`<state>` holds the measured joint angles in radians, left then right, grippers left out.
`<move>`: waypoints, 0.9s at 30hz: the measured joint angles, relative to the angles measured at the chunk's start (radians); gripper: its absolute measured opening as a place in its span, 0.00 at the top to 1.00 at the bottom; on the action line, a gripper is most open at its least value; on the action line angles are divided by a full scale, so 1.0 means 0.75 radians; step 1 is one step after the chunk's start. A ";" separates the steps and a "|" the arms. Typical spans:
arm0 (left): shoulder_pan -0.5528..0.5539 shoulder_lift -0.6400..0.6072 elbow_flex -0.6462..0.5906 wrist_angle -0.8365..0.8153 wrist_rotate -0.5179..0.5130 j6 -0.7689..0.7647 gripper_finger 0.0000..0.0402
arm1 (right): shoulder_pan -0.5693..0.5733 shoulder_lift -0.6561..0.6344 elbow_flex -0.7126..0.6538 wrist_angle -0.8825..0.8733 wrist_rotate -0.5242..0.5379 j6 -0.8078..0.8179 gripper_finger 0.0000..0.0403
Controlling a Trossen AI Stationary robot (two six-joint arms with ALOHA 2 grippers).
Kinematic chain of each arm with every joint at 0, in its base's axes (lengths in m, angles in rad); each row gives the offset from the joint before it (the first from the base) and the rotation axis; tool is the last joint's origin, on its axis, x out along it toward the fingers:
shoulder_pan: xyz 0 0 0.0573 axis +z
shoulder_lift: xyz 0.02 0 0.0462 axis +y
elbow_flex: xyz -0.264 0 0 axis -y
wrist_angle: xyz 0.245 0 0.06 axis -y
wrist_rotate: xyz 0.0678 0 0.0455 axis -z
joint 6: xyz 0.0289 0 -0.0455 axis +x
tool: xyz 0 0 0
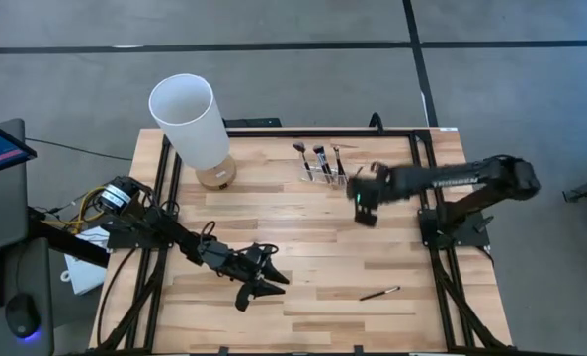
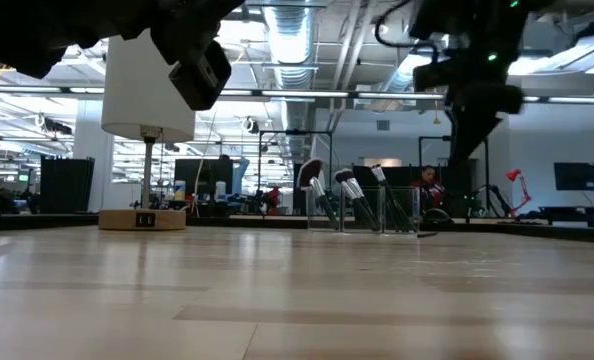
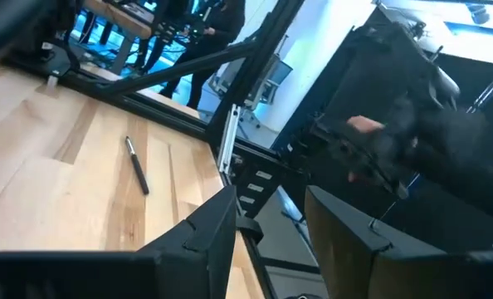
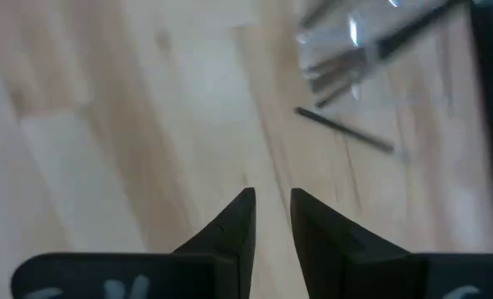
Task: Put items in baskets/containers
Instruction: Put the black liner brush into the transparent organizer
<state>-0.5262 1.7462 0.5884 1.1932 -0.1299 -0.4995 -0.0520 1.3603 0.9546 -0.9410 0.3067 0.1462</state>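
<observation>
Right gripper (image 1: 364, 206) hanging over the worktop (image 1: 303, 277) beside the brush holder (image 1: 321, 174)

Its fingers (image 4: 234, 224) are standing slightly apart, gripping nothing; the clear holder, already carrying several brushes (image 2: 349, 190), is sitting just beyond them near the far edge. One brush (image 1: 380, 293) is lying toward the near right corner. The left gripper (image 1: 264, 277), fingers apart and empty, is waiting near the near edge.

clear brush holder (image 4: 346, 50) motion-blurred and cut off at the frame edge, brushes (image 4: 329, 79) inside smeared
</observation>
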 joint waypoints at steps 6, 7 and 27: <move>0.044 -0.001 -0.001 0.000 0.004 0.031 0.64 | -0.443 -0.138 -0.071 0.052 -0.076 0.421 0.83; 0.057 -0.001 -0.001 0.001 0.003 0.031 0.64 | -0.500 -0.153 -0.078 0.072 -0.083 0.487 0.83; 0.172 -0.544 -0.030 -0.353 0.290 0.177 0.64 | -0.794 0.240 -0.082 0.436 -0.269 0.898 0.83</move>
<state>-0.3969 1.3380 0.5657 0.9282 0.0872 -0.3664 -0.6478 1.5405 0.8927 -0.6141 0.1051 0.8193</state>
